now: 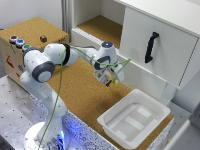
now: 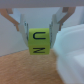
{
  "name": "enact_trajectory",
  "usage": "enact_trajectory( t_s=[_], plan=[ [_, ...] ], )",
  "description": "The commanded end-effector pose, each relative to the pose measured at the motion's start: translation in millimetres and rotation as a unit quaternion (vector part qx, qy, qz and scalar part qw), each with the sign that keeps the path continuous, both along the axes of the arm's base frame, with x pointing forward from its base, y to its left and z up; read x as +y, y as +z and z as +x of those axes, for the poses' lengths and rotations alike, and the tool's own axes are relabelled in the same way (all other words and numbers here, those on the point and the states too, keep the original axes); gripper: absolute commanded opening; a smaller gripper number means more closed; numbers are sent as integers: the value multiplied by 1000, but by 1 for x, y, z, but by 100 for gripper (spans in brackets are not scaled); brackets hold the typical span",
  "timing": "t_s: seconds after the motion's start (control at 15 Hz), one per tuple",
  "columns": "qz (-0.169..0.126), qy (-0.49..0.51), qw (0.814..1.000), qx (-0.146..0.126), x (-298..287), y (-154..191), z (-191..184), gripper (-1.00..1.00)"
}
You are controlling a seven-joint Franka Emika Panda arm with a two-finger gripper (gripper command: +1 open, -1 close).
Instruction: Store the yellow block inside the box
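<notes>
— How does the yellow block [image 2: 38, 42] look to you?

— Tiny, rigid, surely light. Your tool [image 2: 39, 31] is clamped on its two opposite side faces, the lettered face toward the wrist camera. It hangs in the air above the cork table [image 1: 80, 92].

— Any slip risk?

— Smooth faces, so I'd judge yes; keep the squeeze centred.

— And the box [image 1: 161, 111]?

— Nearby, toward the exterior view's right, not yet under you.

block [image 2: 37, 41] between fingers [image 2: 22, 30]; beside box [image 2: 72, 55]
</notes>
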State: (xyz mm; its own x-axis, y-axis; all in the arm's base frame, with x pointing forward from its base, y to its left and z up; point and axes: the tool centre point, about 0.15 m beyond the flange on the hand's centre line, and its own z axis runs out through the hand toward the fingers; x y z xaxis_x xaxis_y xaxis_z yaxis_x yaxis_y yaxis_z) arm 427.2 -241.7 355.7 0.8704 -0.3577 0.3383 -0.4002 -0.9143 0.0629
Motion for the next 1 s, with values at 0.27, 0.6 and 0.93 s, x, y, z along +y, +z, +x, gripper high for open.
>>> enact_trajectory(
  t_s=[0.27, 0.6, 0.93],
  plan=[
    [63, 35, 991, 115, -141, -28, -30, -100],
    [64, 110, 977, 172, -159, -77, -34, -100],
    [78, 219, 958, 167, -157, -131, -21, -100]
  ],
)
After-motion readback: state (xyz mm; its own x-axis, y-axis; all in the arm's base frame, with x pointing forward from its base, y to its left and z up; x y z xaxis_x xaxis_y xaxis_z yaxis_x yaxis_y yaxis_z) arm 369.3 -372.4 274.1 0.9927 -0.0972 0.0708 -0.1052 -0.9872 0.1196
